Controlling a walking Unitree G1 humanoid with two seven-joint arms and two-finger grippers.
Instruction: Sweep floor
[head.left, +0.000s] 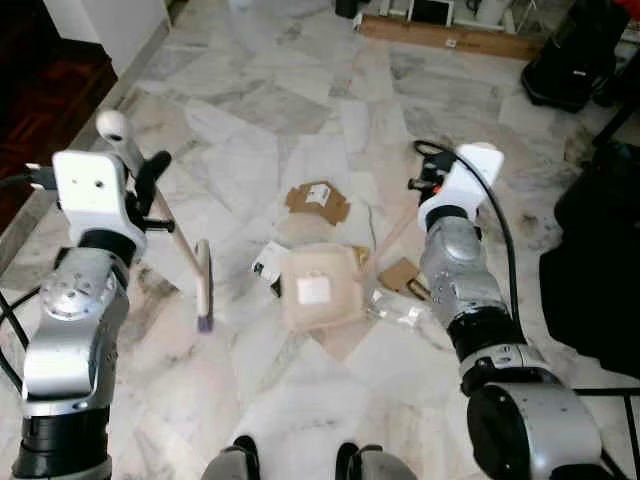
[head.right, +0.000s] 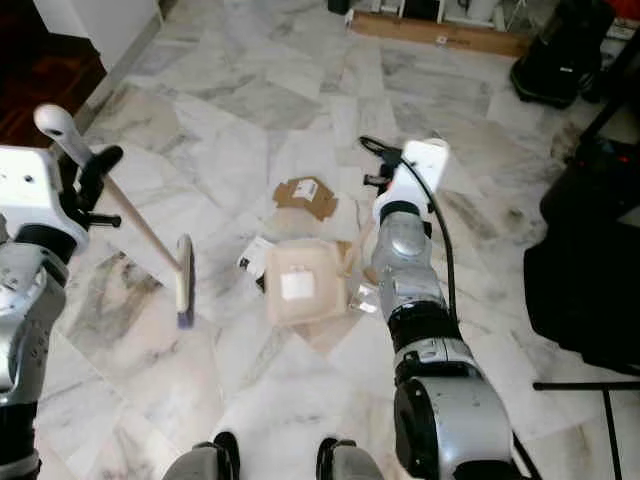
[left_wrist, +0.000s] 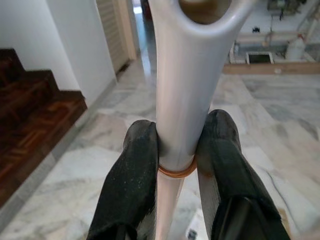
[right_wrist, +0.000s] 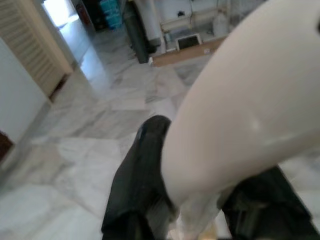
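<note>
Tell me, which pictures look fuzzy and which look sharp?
Left and right eye views: fairly sharp, evenly lit, the broom and dustpan clear on the marble floor. Left wrist view: the handle in the left hand is sharp. Right wrist view: the white handle in the right hand is a blur.

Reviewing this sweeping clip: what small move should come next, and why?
Probably draw the broom sideways toward the dustpan. The left gripper is shut on the broom's handle, the right gripper holds the dustpan's handle, and cardboard scraps lie around the pan.
</note>
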